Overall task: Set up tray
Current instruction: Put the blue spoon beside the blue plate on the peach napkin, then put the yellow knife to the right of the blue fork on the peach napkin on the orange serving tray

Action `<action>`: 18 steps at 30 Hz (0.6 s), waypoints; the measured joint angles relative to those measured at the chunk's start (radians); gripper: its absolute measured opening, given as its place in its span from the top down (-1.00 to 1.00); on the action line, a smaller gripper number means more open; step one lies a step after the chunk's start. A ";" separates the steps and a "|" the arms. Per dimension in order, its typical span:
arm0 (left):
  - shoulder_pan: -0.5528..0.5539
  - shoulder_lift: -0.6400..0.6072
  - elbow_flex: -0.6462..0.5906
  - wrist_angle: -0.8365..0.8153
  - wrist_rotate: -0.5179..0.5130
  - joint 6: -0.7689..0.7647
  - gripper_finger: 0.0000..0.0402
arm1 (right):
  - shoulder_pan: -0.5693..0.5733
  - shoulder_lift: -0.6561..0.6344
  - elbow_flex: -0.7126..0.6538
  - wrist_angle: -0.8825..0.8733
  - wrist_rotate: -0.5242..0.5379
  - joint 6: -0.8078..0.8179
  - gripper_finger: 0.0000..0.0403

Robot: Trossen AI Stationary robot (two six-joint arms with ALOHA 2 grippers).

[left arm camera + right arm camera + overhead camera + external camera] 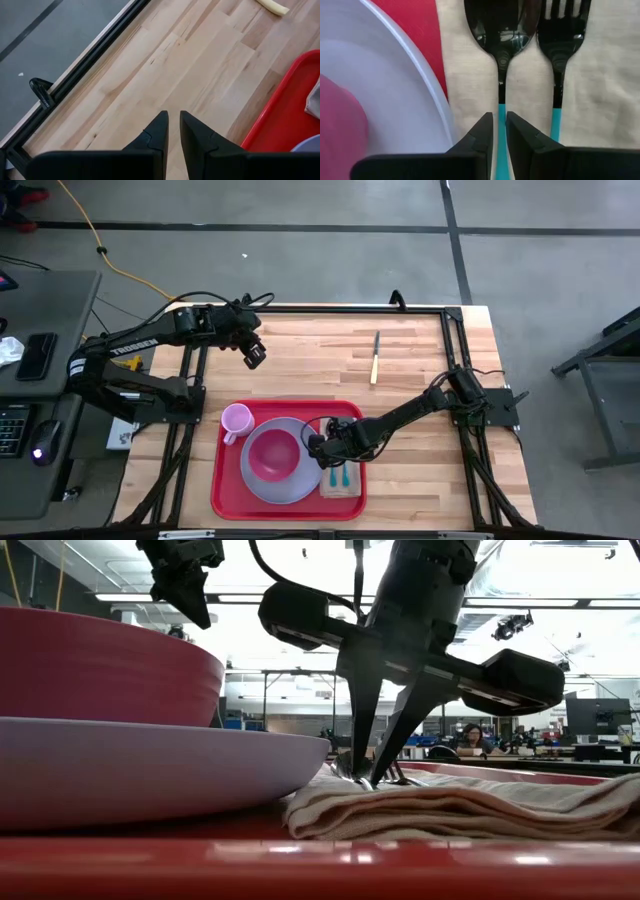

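Observation:
The red tray [228, 490] lies at the table's near middle. On it sit a lavender plate [290, 485] holding a pink bowl [272, 453], a pink cup [236, 420], and a beige napkin [600, 100] on its right side. A spoon [502, 30] and a fork [563, 35], black with teal handles, lie side by side on the napkin. My right gripper [500, 116] points down over the spoon's handle, its fingers slightly apart, one on each side. My left gripper [255, 358] hangs over bare wood beyond the tray, fingers a little apart and empty. My right gripper comes from above, pointing steeply down, with its fingers [362, 765] lying across the spoon's handle [502, 102] at about mid-length. The tips reach down to the napkin [470, 810]. The spoon lies flat on the napkin. Whether the fingers touch the handle, I cannot tell.
A knife with a pale handle [375, 357] lies on the wood just right of centre, beyond the tray. Black frame rails [455, 360] run along the table's edges. Bare tabletop stretches between the tray and the far edge.

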 joint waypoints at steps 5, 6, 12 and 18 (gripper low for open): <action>0.000 0.000 0.000 0.014 0.000 0.000 0.61 | 0.000 -0.001 0.000 0.015 -0.009 -0.009 0.88; 0.000 0.000 0.000 0.016 0.000 0.000 0.61 | 0.000 -0.002 0.000 0.014 -0.010 -0.010 0.88; 0.000 0.000 0.000 0.016 0.003 0.000 0.61 | 0.000 -0.003 0.011 0.006 -0.017 -0.015 0.85; 0.000 0.000 0.000 0.015 0.005 0.000 0.61 | 0.000 -0.043 0.011 -0.060 -0.020 -0.019 0.87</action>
